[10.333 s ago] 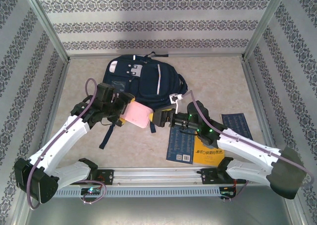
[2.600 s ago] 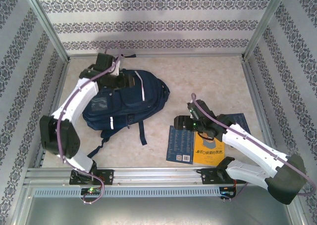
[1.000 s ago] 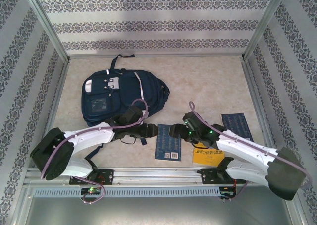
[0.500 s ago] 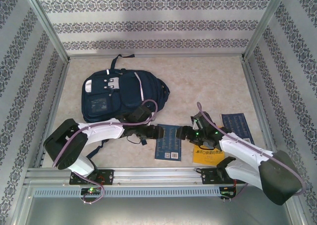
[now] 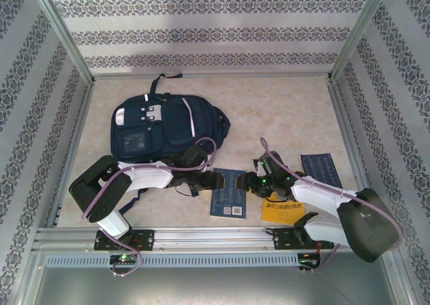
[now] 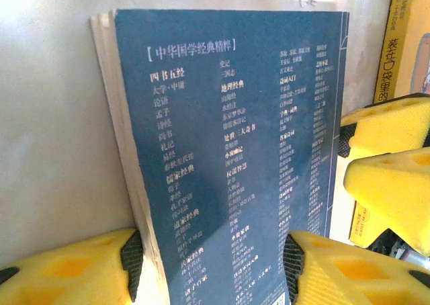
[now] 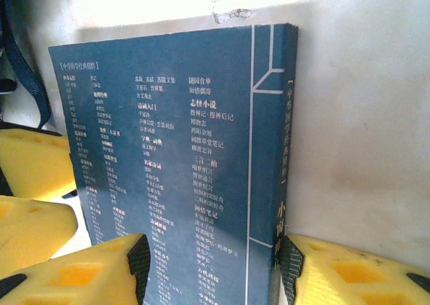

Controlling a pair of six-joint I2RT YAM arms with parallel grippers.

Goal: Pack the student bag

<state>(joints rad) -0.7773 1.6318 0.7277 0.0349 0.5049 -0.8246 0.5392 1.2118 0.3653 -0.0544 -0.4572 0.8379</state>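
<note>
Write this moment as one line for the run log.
left gripper: at blue book, left side | right gripper: same book, right side | grip: not yet closed | backpack: lying far left

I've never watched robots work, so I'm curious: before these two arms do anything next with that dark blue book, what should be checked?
1. The blue book lies between the fingers of the left gripper: ok.
2. The same book lies between the fingers of the right gripper: ok.
3. Either gripper clamped firmly on it: not yet.
4. Grippers clear of each other: ok, but they are close.
5. The backpack open to receive it: cannot tell.
</note>
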